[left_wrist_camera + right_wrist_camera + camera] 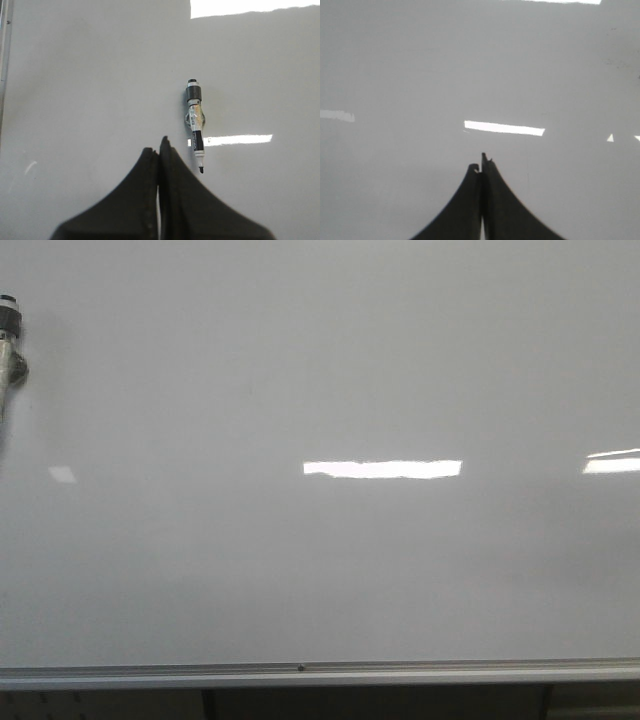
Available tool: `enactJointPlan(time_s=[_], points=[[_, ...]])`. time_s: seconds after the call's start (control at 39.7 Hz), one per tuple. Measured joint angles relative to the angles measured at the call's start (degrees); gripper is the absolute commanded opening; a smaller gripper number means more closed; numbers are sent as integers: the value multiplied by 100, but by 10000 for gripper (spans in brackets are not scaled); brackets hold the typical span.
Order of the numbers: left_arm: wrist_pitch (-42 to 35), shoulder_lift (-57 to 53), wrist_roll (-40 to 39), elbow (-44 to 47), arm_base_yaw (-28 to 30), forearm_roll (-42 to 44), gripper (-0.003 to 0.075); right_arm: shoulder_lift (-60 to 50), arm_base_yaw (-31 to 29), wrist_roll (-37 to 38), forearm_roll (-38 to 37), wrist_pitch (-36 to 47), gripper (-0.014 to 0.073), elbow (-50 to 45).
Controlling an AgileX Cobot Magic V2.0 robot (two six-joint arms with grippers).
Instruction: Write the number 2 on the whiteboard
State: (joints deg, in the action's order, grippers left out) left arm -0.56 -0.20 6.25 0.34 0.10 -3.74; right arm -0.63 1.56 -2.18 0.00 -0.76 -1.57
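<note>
Both black grippers, left (159,150) and right (481,165), are hovering pressed together and empty over the glossy white whiteboard (320,360), no 2 drawn; the left should spread around the uncapped black-and-white marker (195,125) just beside its fingertips.

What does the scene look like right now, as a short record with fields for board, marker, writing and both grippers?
board: whiteboard, glossy, lying flat, metal frame strip along its near edge
marker: one marker lying on the board, uncapped, far left in the front view, beside the left gripper and not held
writing: no number 2 visible on the board
left gripper: shut, empty, over the board
right gripper: right gripper shut, empty, over bare board
reflections: bright light patches on the board, not marks
</note>
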Motion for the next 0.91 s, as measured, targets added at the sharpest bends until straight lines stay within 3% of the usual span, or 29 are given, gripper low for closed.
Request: enactJointPlan(time_s=[0.91], points=[[-21,0,0,0,0,-9,-19,0,0,0,0,168,-69,0]])
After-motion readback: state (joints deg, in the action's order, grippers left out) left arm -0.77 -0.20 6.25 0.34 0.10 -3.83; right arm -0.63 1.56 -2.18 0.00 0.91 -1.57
